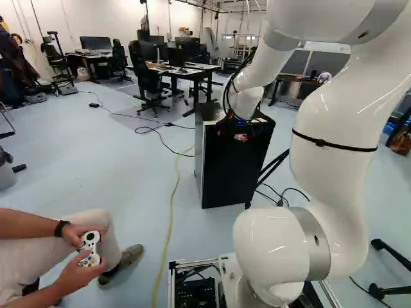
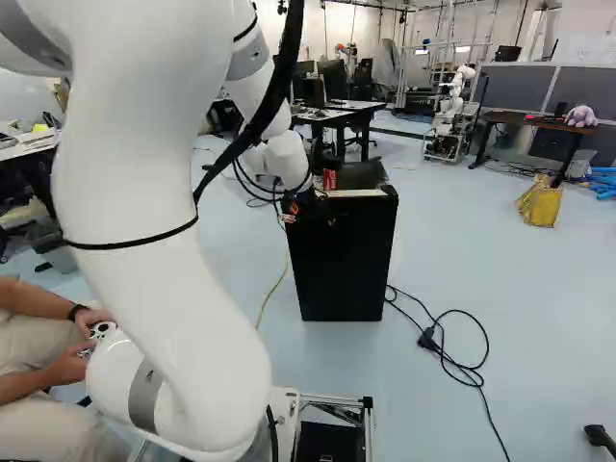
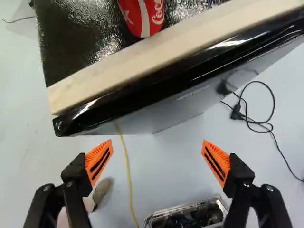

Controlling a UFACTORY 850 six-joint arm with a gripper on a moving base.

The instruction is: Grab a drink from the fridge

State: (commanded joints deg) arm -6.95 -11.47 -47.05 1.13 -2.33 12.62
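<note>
By the fridge edge (image 3: 152, 57), wide-open tool (image 1: 243, 133), floor (image 3: 159, 161) between its fingers (image 3: 99, 163).

Fridge top (image 3: 71, 45): dark, pebbled, glossy
Pale edge strip (image 3: 142, 61): smooth, matt
Fridge door (image 3: 180, 102): smooth, glossy, reflective
Drink can (image 3: 145, 19): smooth metal, glossy
Arm (image 1: 334, 122): smooth, glossy white shell
Floor (image 1: 115, 167): smooth, faint sheen

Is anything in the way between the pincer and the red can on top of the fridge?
In the wrist view, the pale strip and black edge of the fridge lie between the pincer and can; nothing else visible does.
</note>
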